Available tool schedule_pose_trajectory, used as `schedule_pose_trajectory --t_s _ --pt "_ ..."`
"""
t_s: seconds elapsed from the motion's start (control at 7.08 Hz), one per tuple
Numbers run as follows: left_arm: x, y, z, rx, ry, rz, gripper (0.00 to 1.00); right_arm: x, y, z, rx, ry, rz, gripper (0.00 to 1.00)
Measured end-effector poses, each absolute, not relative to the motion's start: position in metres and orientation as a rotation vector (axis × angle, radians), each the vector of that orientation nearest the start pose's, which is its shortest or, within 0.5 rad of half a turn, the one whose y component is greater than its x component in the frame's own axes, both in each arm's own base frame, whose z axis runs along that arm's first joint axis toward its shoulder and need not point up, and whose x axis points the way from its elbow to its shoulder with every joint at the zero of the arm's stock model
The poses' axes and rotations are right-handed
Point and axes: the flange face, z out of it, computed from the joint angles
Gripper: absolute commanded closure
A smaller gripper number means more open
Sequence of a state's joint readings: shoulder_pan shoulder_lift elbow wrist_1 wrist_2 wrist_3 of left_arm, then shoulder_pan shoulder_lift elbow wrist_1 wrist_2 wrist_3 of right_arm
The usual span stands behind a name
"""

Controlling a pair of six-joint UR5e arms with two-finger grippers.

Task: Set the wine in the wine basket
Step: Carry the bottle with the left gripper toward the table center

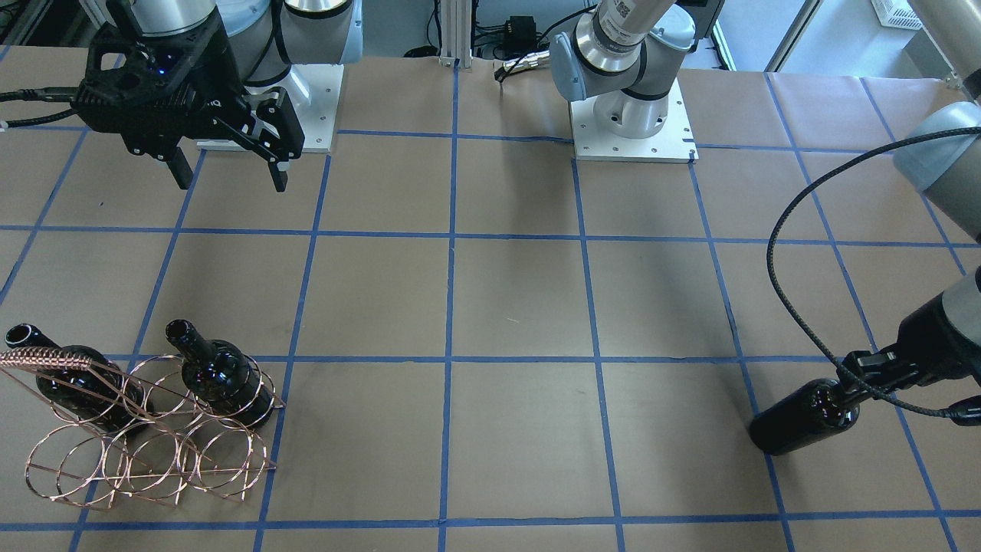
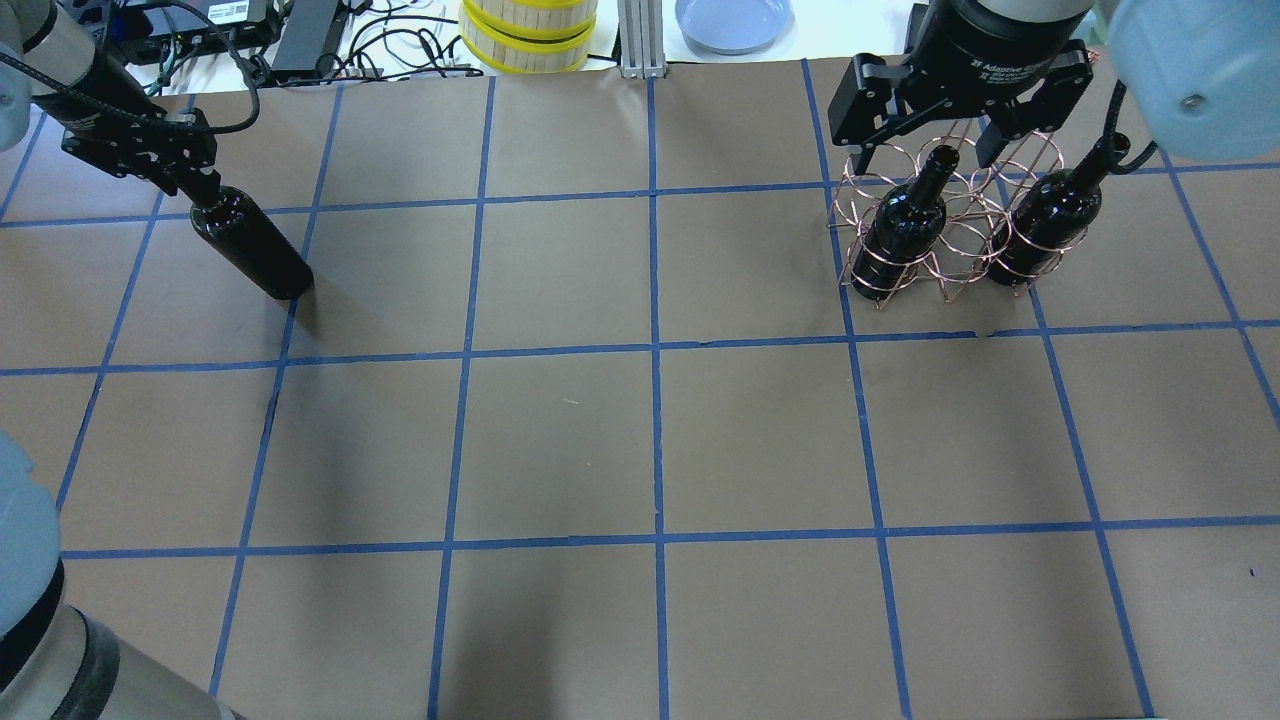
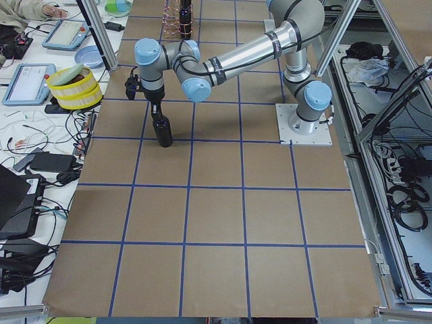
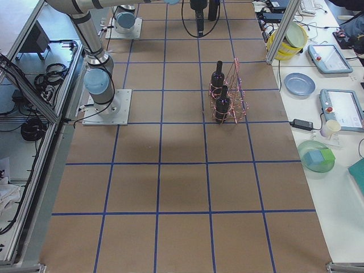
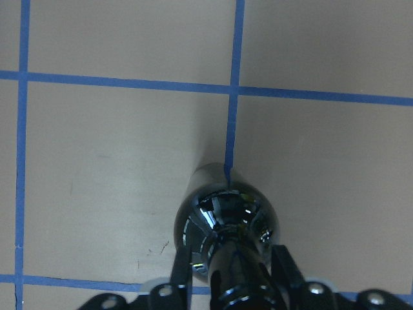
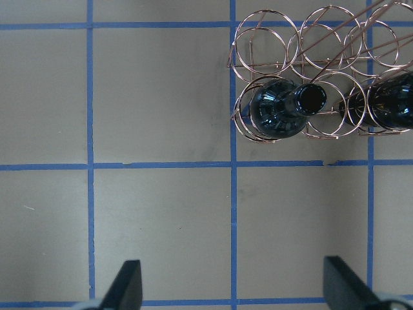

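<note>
My left gripper (image 2: pixel 192 183) is closing on the neck of a near-black wine bottle (image 2: pixel 252 248), which stands upright at the table's far left with its base at or just above the paper. The left wrist view shows the bottle (image 5: pixel 226 216) from above, with a finger on each side of its neck. The copper wire basket (image 2: pixel 945 238) stands at the far right and holds two more bottles (image 2: pixel 905 225) (image 2: pixel 1050 212) upright in its rings. My right gripper (image 2: pixel 930 150) is open and empty above the basket. In the front view it hangs high behind the basket (image 1: pixel 153 460).
A stack of yellow-rimmed containers (image 2: pixel 528 30) and a blue plate (image 2: pixel 733 20) sit beyond the table's far edge. Both arm bases (image 1: pixel 632 115) are bolted at the robot's side. Several rings of the basket (image 6: pixel 264 39) hold nothing.
</note>
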State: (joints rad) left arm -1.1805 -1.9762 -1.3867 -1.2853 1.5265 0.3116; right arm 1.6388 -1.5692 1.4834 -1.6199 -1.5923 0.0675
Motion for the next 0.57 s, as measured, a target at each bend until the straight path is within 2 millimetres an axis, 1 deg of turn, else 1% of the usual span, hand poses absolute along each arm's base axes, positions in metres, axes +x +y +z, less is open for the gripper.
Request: schedule_pose_trajectory --t_s 0.14,0.28,0.57 --pt "0.1217 -0.6581 0.3729 -0.120 3.159 -0.101 0.78 0.1649 -0.4936 0.5359 0.002 3.147 -0.215 0.00" --pt "0.1215 -0.6573 0.3727 -0.115 3.160 -0.091 0.79 0.1649 -0.4936 0.5359 0.002 3.147 -0.215 0.00" --pt "0.1213 -0.6566 0.3733 -0.109 3.160 -0.086 0.80 0.1648 -0.4936 0.5359 0.002 3.147 -0.214 0.00"
